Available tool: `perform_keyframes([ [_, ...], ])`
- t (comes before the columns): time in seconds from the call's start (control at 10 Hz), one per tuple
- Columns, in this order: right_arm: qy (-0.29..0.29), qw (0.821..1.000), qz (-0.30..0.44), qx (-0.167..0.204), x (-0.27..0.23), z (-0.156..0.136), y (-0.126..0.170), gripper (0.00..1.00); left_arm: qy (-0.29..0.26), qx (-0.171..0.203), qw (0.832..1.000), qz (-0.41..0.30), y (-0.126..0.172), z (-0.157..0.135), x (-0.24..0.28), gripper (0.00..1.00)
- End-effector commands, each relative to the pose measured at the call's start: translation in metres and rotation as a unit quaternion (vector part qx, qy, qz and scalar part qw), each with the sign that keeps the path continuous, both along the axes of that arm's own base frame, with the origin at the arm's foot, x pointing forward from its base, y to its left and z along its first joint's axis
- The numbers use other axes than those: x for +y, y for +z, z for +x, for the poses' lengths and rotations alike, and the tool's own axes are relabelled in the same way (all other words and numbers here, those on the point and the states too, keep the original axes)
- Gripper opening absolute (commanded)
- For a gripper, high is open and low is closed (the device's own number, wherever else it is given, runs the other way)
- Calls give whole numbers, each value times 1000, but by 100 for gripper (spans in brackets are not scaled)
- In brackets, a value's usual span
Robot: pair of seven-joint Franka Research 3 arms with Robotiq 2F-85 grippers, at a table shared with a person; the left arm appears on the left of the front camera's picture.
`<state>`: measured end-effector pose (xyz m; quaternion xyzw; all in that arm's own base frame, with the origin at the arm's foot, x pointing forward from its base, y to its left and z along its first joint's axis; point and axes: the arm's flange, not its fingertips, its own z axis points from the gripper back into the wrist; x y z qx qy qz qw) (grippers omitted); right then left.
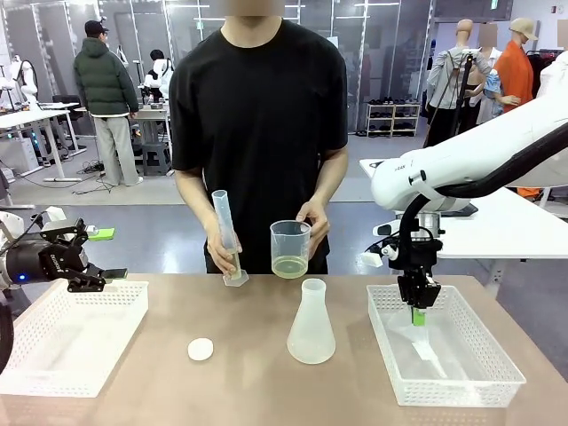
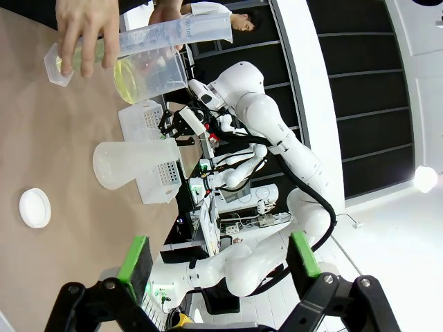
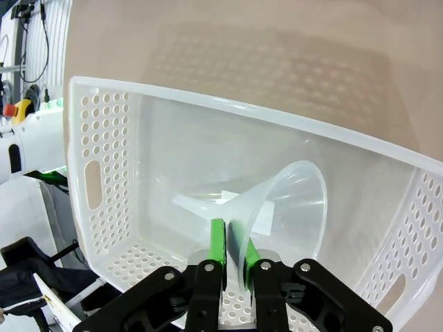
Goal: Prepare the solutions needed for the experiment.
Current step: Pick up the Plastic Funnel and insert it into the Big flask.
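The thin layer of pale yellow-green liquid [image 1: 289, 265] sits in the clear plastic beaker [image 1: 290, 238]. The person's hand [image 1: 313, 220] holds it over the table's far edge. It lies left of your right gripper [image 1: 417, 312], toward the person. That gripper is pinched shut on the rim of the clear plastic funnel [image 3: 294, 200] in the white holey basket [image 1: 444, 395]. Your left gripper [image 2: 218, 259] is wide open, holds nothing, and is farther away.

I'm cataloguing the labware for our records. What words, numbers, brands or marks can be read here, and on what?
No text reads clearly.
Graduated cylinder: printed scale lines, too small and blurred to read.
Beaker: faint scale marks, unreadable.
Right arm: small dark lettering on its white shell, too small to read.
Funnel: no print seen.
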<state>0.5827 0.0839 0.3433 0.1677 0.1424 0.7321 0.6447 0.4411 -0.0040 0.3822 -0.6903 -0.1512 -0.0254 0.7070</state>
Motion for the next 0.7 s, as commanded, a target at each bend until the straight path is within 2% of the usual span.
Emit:
perform_keyframes([
  [0.0, 14, 1000, -9, 8, -1, 5, 0, 0, 2, 0, 1000, 2, 0, 0, 0, 100],
  [0.1, 9, 1000, -15, 6, 0, 5, 0, 0, 2, 0, 1000, 2, 0, 0, 0, 100],
  [0.2, -10, 1000, -21, -11, 3, 4, 5, 0, 2, 0, 1000, 2, 0, 0, 0, 100],
  [0.6, -37, 988, -89, -124, 19, -18, 71, 0, 2, 0, 1000, 2, 0, 0, 0, 100],
])
